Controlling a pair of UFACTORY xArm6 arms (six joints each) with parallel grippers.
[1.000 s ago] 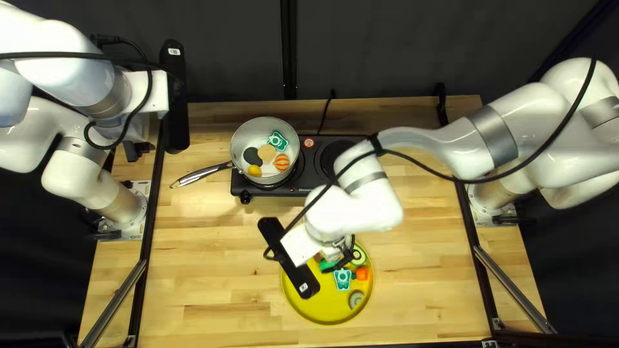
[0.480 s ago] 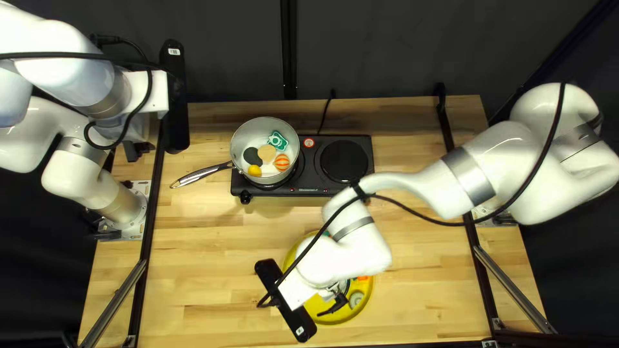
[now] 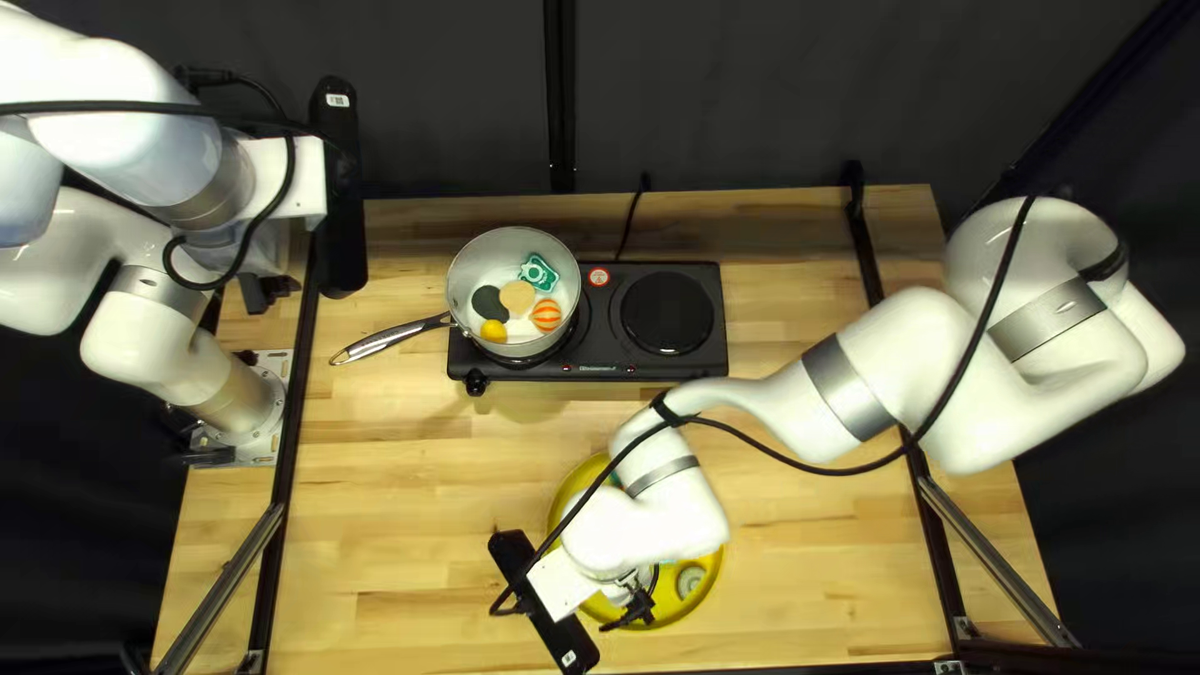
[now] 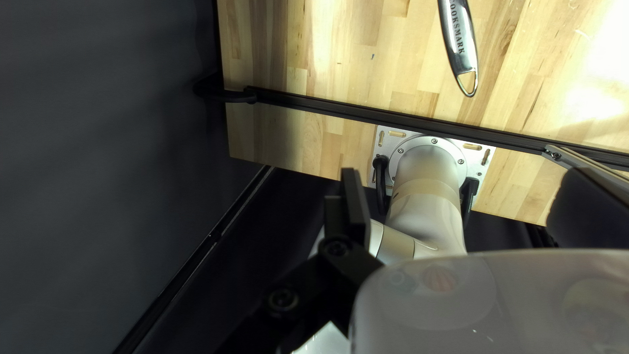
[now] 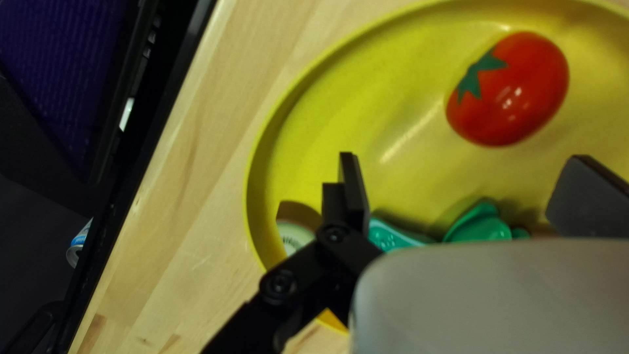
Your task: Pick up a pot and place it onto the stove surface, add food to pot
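Silver-handled pot, food inside, sits on the left burner of the black stove, handle reaching out over pale striped wood table. Toward the near edge, a yellow plate under the right gripper, fingers apart; left gripper raised by the table's left side, fingers likewise apart. Dark rails at both sides, dark curtain beyond the far edge.

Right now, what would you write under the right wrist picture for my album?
My open right gripper hovers over a yellow plate holding a shiny red toy tomato.
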